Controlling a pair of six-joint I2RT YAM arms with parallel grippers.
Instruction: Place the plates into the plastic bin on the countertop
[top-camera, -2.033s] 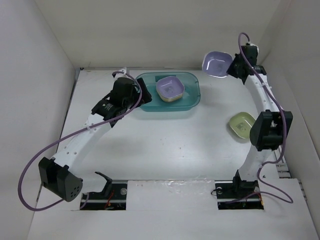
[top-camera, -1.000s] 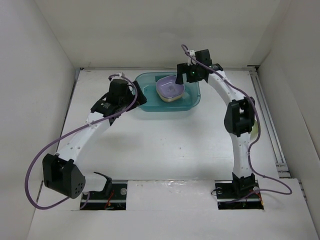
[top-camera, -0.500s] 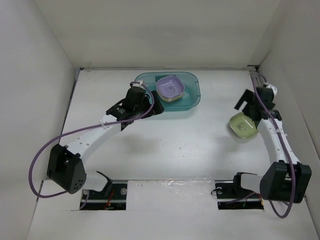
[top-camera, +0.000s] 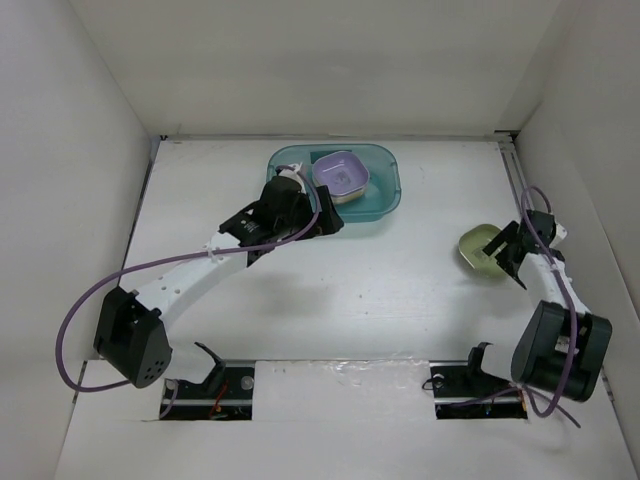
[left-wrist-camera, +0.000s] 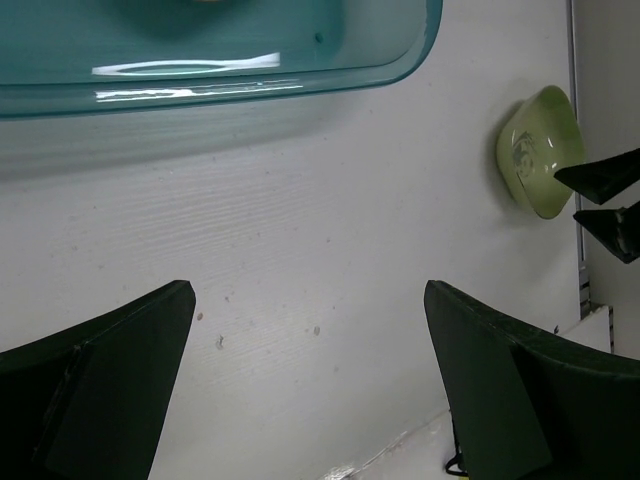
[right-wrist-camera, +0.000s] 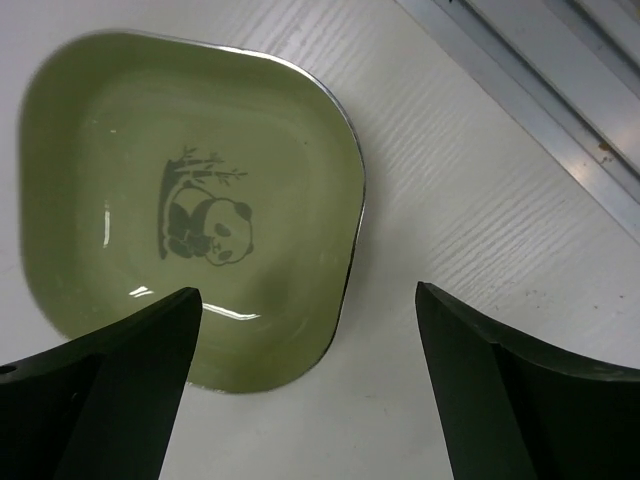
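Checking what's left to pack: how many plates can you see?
2 for sure: the lavender plate in the plastic bin, the pale green plate on the countertop by the right gripper. A cream edge under the lavender one hints at more hidden beneath.

Robot lab test cell, not a real kitchen. White bench (top-camera: 350, 290) boxed in by plain white walls (top-camera: 80, 150). Left arm (top-camera: 190, 272) and right arm (top-camera: 551, 282) bolted at near edge, purple cables (top-camera: 62, 335) looping loose, metal rail (right-wrist-camera: 520, 70) along right side. Props: teal plastic bin (top-camera: 386, 205), pale green panda-print plate (top-camera: 478, 250).
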